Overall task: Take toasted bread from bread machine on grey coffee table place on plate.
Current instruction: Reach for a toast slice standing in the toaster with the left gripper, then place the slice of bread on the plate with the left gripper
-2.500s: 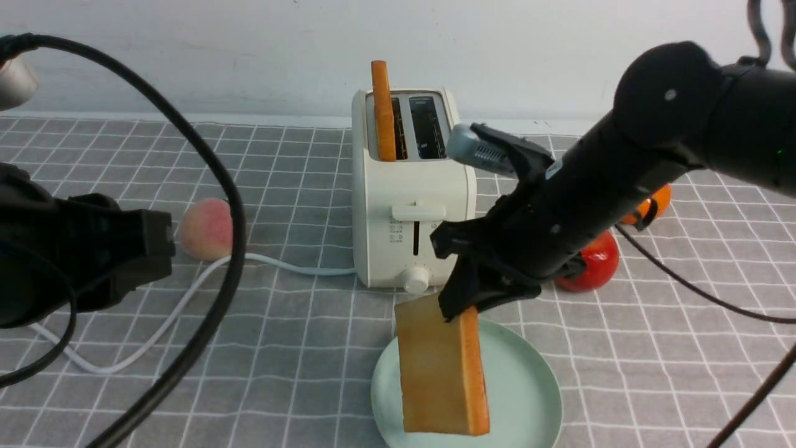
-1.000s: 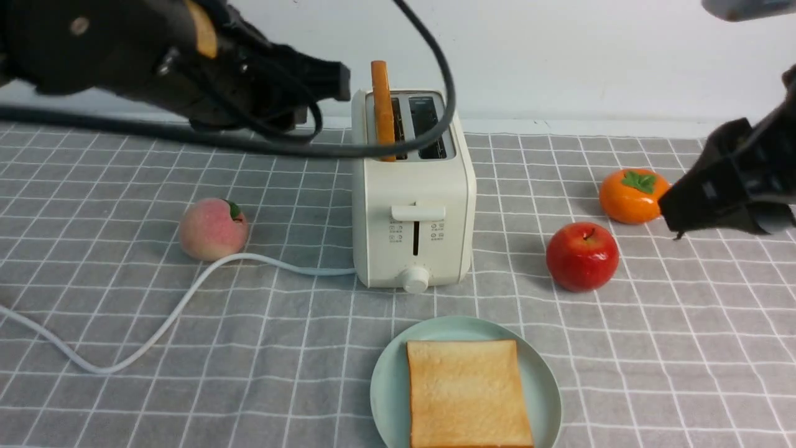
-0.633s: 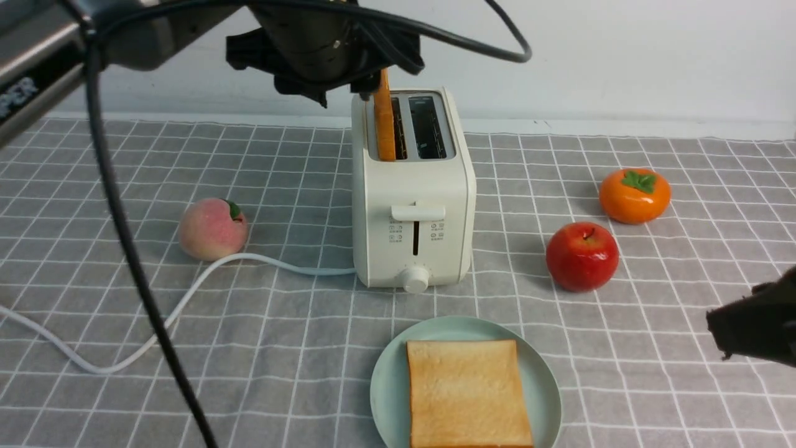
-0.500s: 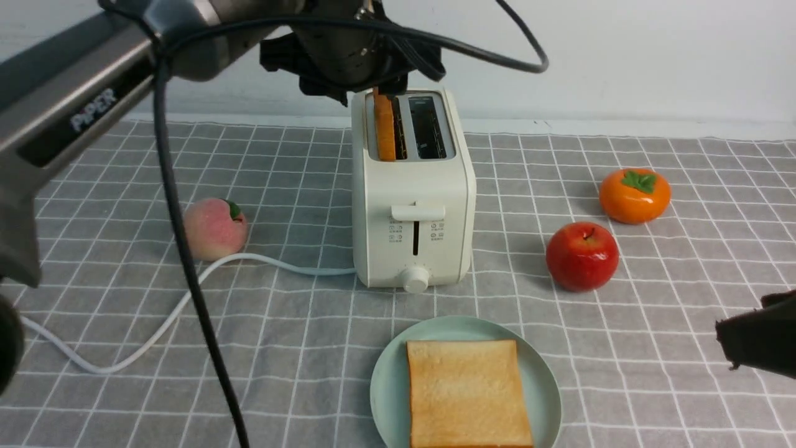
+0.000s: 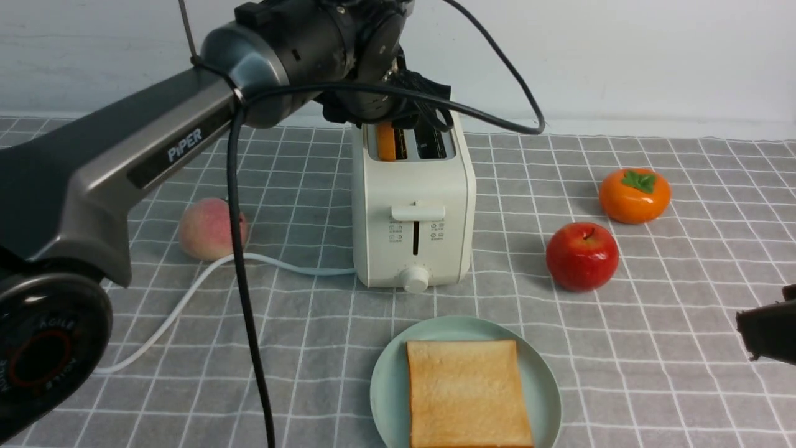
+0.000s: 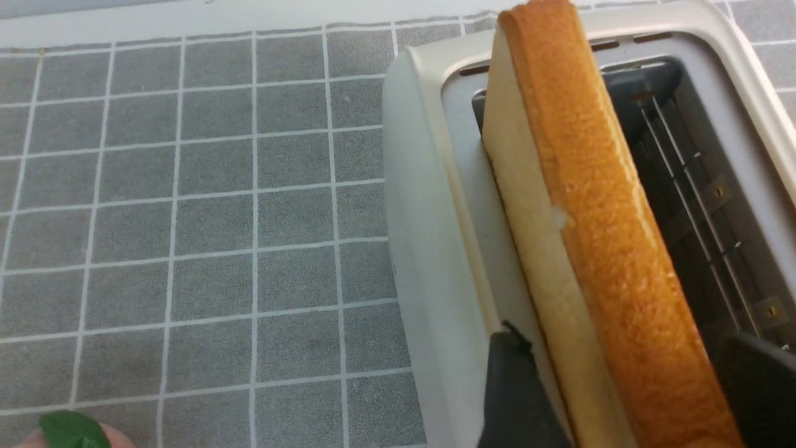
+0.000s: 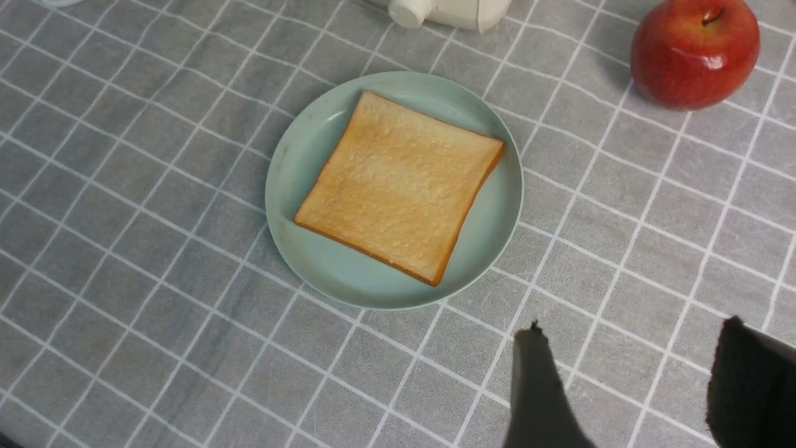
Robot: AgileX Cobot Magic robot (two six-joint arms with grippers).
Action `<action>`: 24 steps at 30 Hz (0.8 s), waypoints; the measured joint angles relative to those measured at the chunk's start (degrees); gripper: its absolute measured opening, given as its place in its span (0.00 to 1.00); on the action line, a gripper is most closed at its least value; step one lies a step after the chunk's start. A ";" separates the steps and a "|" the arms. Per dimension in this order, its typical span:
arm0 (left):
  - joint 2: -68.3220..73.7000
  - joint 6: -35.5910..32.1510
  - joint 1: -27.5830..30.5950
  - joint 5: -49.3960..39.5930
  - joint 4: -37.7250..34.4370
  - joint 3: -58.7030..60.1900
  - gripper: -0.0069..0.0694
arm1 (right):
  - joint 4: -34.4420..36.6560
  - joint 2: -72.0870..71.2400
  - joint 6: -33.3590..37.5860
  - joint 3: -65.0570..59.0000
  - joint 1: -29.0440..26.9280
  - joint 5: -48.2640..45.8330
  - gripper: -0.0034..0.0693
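- Front view: the toaster (image 5: 413,218) stands upright on the grey table (image 5: 323,386), lever face (image 5: 418,212) toward the camera, its long axis and both slots running front to back
- Front view: one toast slice (image 5: 386,143) stands on edge in the toaster's left slot, its exposed crust running along the slot, front to back; the left arm (image 5: 155,143) hides much of it
- Front view: the left gripper (image 5: 395,121) is above the toaster at that slice; its fingers are too hidden here to judge their spread
- Front view: the other slice (image 5: 469,392) lies flat on the green plate (image 5: 541,386), broad face up, far edge running nearly left to right; being square, it has no clear long axis
- Front view: the right gripper (image 5: 771,330) is at the right border, well apart from the plate; the peach (image 5: 208,230) is left of the toaster, the red apple (image 5: 583,256) and the orange persimmon (image 5: 635,195) to its right
- Left wrist view: the standing slice passes lengthwise between the left gripper's wide-set fingers, one beside each broad face; whether either touches cannot be told, and the slice is still seated in its slot
- Right wrist view: the right gripper's fingers stand wide apart with bare cloth between them, holding nothing; the flat slice rests wholly within the plate's rim, its corners pointing toward the rim
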State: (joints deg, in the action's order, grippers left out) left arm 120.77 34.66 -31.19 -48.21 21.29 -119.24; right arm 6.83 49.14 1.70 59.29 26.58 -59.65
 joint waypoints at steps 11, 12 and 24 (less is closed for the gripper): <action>-7.88 0.18 0.00 -5.20 0.00 -4.98 0.19 | -0.70 0.00 0.09 0.00 0.00 -0.05 0.55; -9.86 0.18 0.00 -6.47 0.66 -5.34 0.19 | -1.09 0.00 0.09 0.00 0.00 -0.05 0.55; -24.71 -3.73 0.12 -23.54 5.23 -0.89 0.19 | -4.31 0.00 0.09 0.00 0.00 -0.05 0.55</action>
State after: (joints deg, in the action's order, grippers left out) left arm 96.06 30.93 -31.08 -71.75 26.51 -120.14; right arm 2.52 49.14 1.79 59.29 26.58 -59.70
